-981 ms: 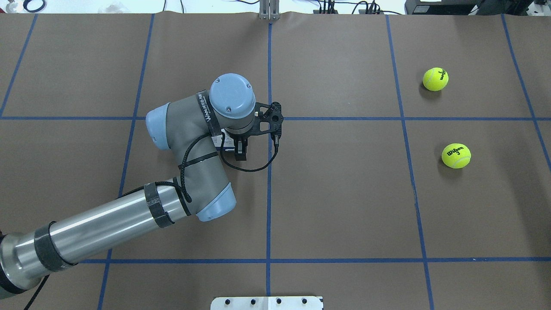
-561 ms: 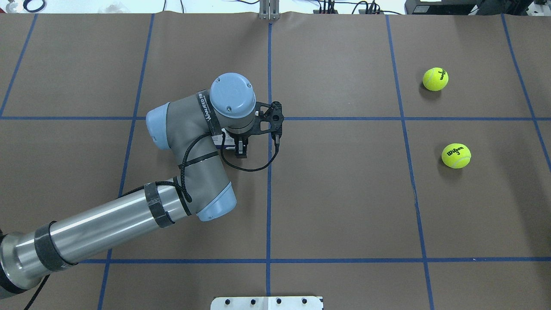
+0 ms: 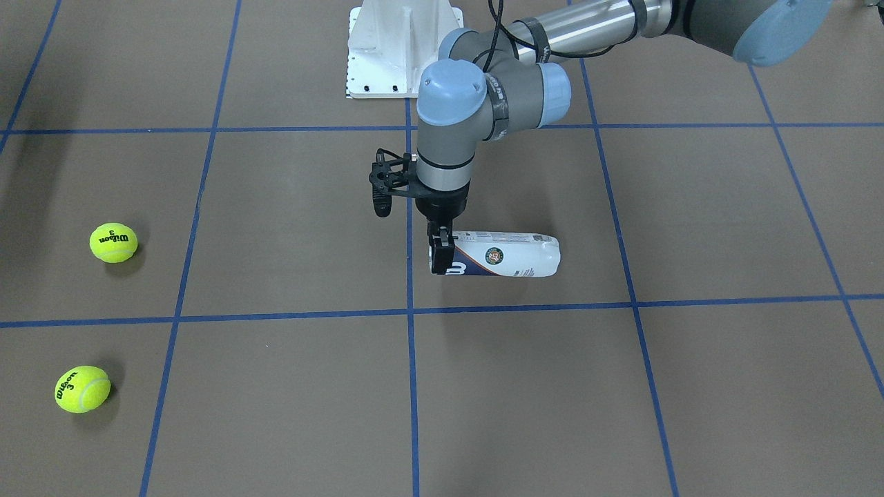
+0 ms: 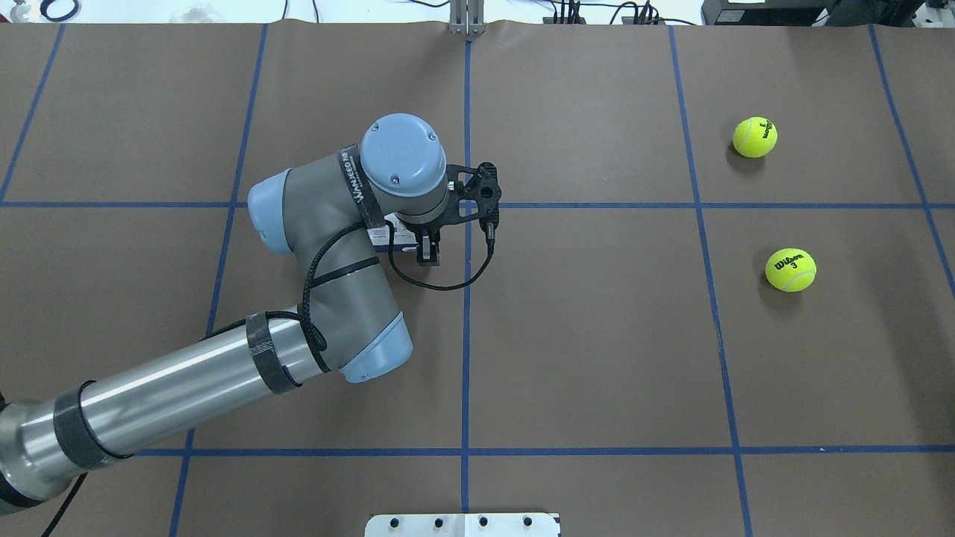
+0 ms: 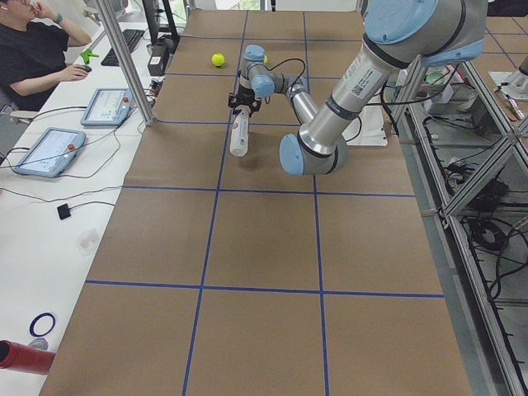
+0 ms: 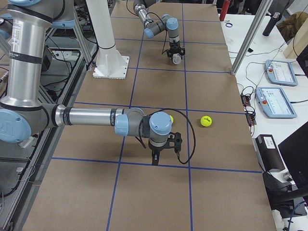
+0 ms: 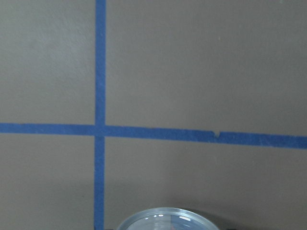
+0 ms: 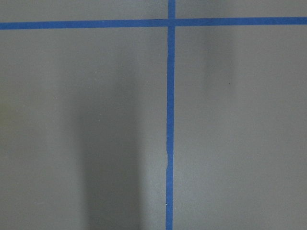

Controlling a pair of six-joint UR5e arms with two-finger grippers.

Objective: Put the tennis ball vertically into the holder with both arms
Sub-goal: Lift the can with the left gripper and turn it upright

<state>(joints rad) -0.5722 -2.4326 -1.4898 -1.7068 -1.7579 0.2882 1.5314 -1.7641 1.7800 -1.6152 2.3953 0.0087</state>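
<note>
Brown paper covers the table [image 3: 690, 221], ruled into squares by blue tape lines [image 3: 412, 386]. At centre, the left arm [image 4: 186, 395], a grey-and-silver tubular robot arm with pale blue joint caps, reaches to the middle of the table with its wrist pointing straight down. Its black two-fingered left gripper [image 3: 440, 254] is closed on the rim end of the holder [image 3: 507, 257], a clear plastic cylindrical tennis-ball can with a white and navy label and a small round emblem. The holder lies horizontal, low over the table, just to the robot's left of the central tape line, its free end pointing further left. It is held clear of the paper. The left wrist view shows only its silvery rim [image 7: 168, 218], at the bottom edge, below a tape crossing.

Two yellow-green tennis balls with black lettering rest on the robot's right part of the table, well apart from the holder: the nearer ball [image 4: 790, 269] and the farther ball [image 4: 754, 137].

The right arm [image 6: 86, 117], of the same build, appears in the exterior right view, over the table's right end. The right gripper [image 6: 155, 158] points down above bare paper near a tape line; how far it is open cannot be told.

A person [image 5: 33, 49] sits at a white desk [image 5: 74, 206] beside the table.
</note>
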